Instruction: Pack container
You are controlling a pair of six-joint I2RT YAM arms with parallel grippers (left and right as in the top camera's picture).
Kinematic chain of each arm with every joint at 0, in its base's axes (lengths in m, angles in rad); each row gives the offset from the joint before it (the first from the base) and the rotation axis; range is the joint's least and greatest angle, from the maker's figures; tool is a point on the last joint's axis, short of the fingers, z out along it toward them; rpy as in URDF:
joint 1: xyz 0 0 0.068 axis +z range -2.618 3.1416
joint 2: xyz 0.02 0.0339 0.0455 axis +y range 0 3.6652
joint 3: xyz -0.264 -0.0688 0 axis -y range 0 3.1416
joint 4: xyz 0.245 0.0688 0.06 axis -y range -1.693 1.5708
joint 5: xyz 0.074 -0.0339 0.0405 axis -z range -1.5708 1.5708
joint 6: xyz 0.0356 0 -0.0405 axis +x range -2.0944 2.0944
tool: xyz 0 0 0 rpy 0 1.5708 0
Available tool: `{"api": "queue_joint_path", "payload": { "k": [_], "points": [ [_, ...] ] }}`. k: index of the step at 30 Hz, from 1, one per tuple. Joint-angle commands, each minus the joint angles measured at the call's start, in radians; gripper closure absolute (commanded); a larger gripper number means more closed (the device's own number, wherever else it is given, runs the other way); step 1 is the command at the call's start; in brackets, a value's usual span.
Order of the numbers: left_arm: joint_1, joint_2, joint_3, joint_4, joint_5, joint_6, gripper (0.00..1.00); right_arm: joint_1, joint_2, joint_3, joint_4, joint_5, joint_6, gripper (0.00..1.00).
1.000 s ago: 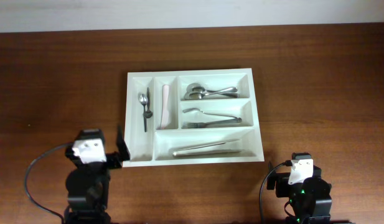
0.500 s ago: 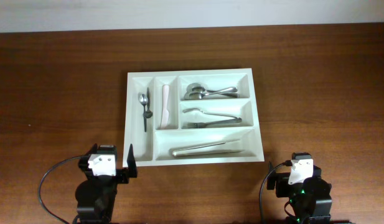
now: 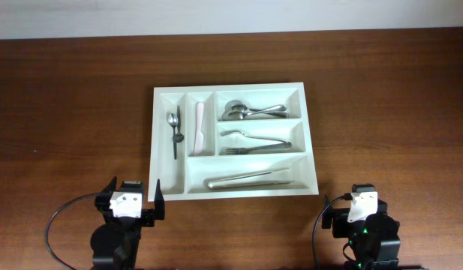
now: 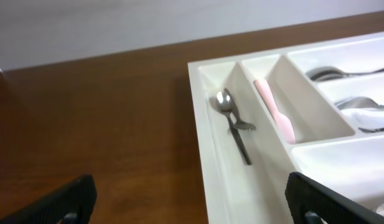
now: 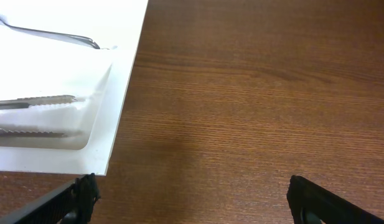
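The cutlery tray (image 3: pixel 167 174) sits mid-surface (image 3: pixel 66 112) and looks packed. Small spoons (image 3: pixel 172 120) and a pink-handled utensil (image 3: pixel 199 124) lie in its narrow left compartments, with larger spoons (image 3: pixel 242 111), forks (image 3: pixel 250 142) and knives (image 3: pixel 250 178) to their right. No loose cutlery shows around the tray, so little seems left to do. The left gripper (image 3: pixel 134 184) and right gripper (image 5: pixel 192 202) hover wide apart and empty by the tray's front edge, and nothing stands in the way.
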Motion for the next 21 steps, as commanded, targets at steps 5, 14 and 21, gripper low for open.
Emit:
{"api": "queue_joint_path", "payload": {
  "k": [5, 14, 21],
  "points": [
    [-0.003, -0.041, -0.008, 0.002, 0.003, 0.026, 0.01, 0.006, -0.010, -0.005, -0.011, 0.002, 0.001, 0.01],
    [-0.003, -0.041, -0.002, -0.022, -0.046, 0.026, 0.01, 0.006, -0.010, -0.005, -0.011, 0.002, 0.001, 0.01],
    [-0.004, -0.041, 0.044, -0.243, -0.056, 0.026, 0.01, 0.006, -0.010, -0.005, -0.011, 0.002, 0.001, 0.01]
  ]
}}
